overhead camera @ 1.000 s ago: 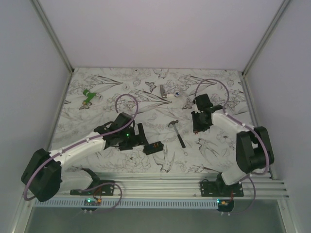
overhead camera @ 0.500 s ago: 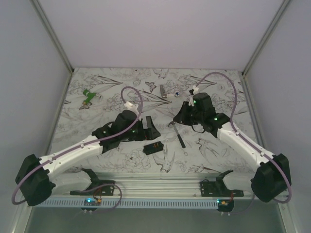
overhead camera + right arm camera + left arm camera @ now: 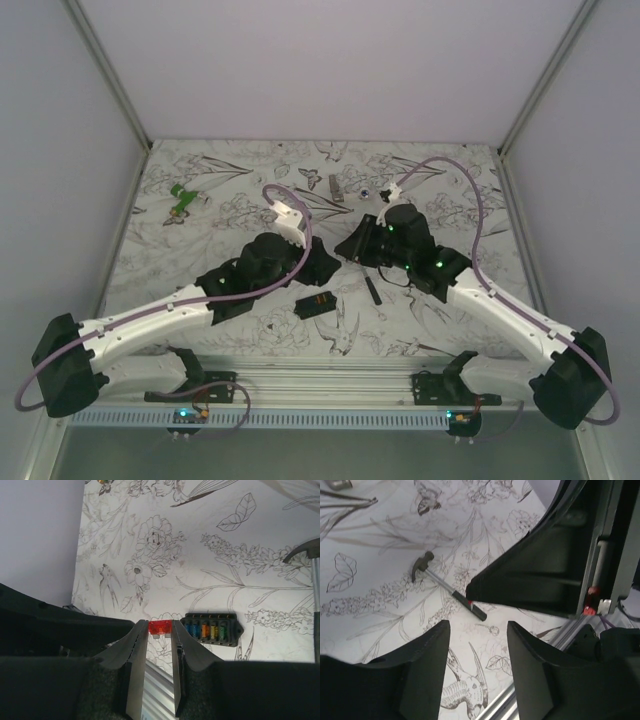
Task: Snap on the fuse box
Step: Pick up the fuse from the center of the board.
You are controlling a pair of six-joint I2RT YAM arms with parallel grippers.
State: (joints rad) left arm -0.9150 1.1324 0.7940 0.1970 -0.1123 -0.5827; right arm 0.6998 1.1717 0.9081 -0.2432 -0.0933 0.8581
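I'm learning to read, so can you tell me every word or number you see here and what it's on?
No text can be read in any view.
The fuse box: any marks on its coloured fuses are too small to read.
The red fuse in the right pincer: no readable number.
The table cover: only drawn flowers and birds, no words.

No writing can be read in any view: any markings on the fuse box (image 3: pixel 210 629), the red fuse (image 3: pixel 160 627) and the hammer (image 3: pixel 447 591) are too small or blurred.
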